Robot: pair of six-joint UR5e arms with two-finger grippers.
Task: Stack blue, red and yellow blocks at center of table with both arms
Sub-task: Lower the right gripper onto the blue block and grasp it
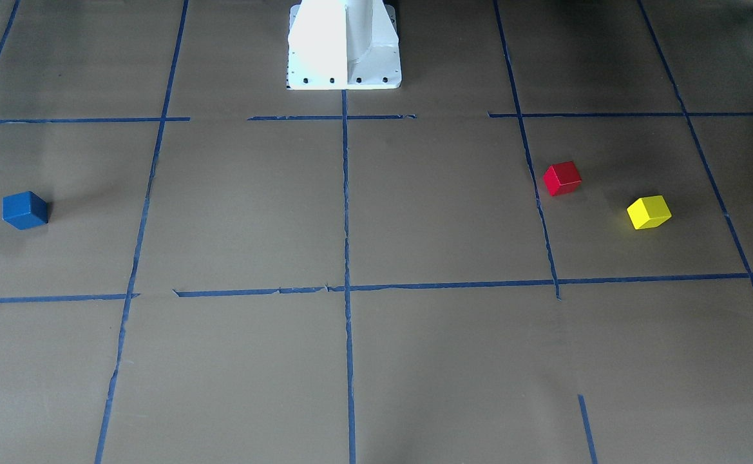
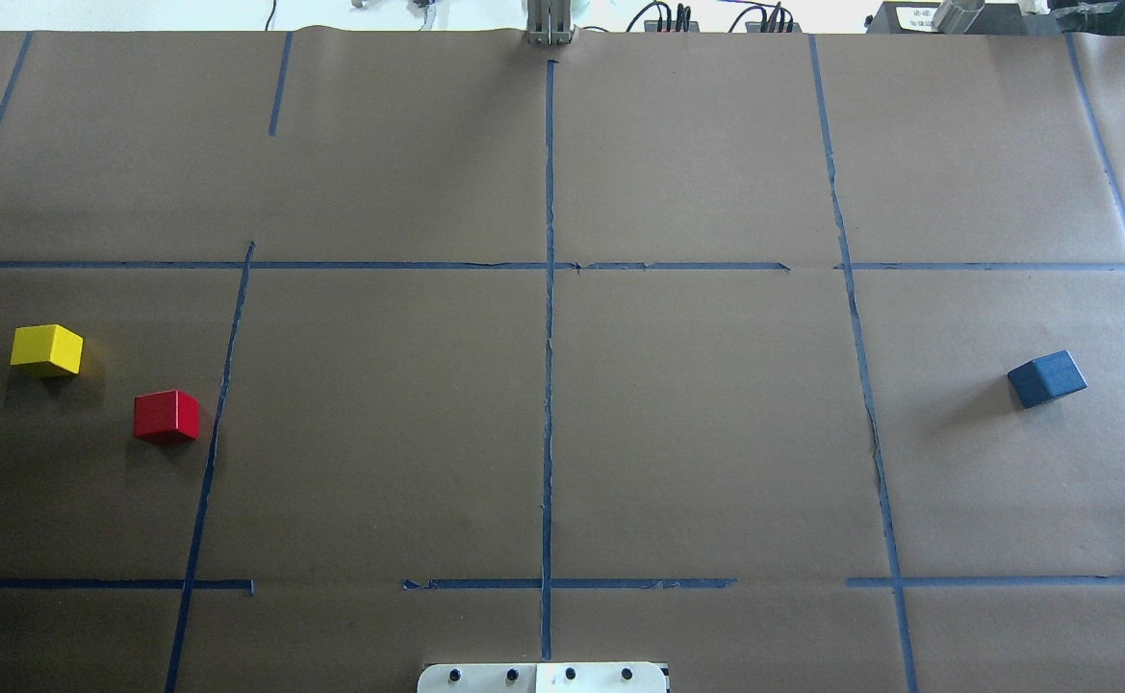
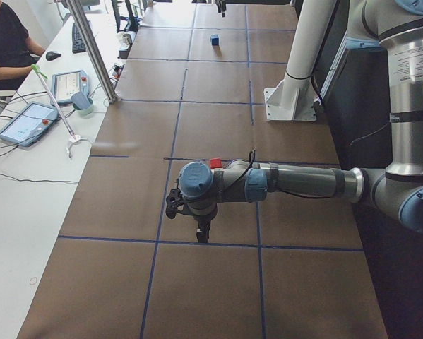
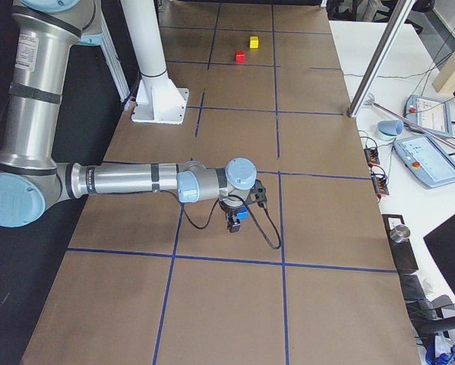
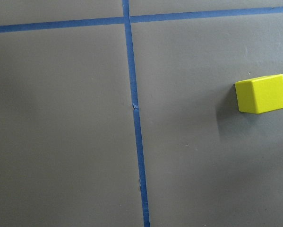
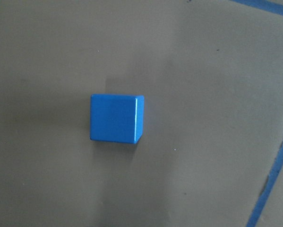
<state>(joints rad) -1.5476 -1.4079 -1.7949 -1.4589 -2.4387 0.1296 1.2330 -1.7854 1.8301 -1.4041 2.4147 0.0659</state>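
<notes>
The blue block [image 2: 1047, 377] lies on the table's right side and fills the middle of the right wrist view [image 6: 115, 118]. The red block [image 2: 166, 416] and the yellow block [image 2: 47, 348] lie apart on the left side; the yellow one shows in the left wrist view [image 5: 262, 93]. My left gripper [image 3: 203, 232] hangs above the table out beyond the yellow block. My right gripper [image 4: 233, 225] hangs above the table beside the blue block [image 4: 243, 214]. Both grippers show only in the side views, so I cannot tell whether they are open or shut.
Brown paper with a blue tape grid [image 2: 549, 385] covers the table. The robot's white base [image 1: 344, 45] stands at the near edge. Tablets [image 3: 26, 121], cables and a metal pole [image 3: 91, 49] lie along the operators' bench. A person [image 3: 6, 39] sits there.
</notes>
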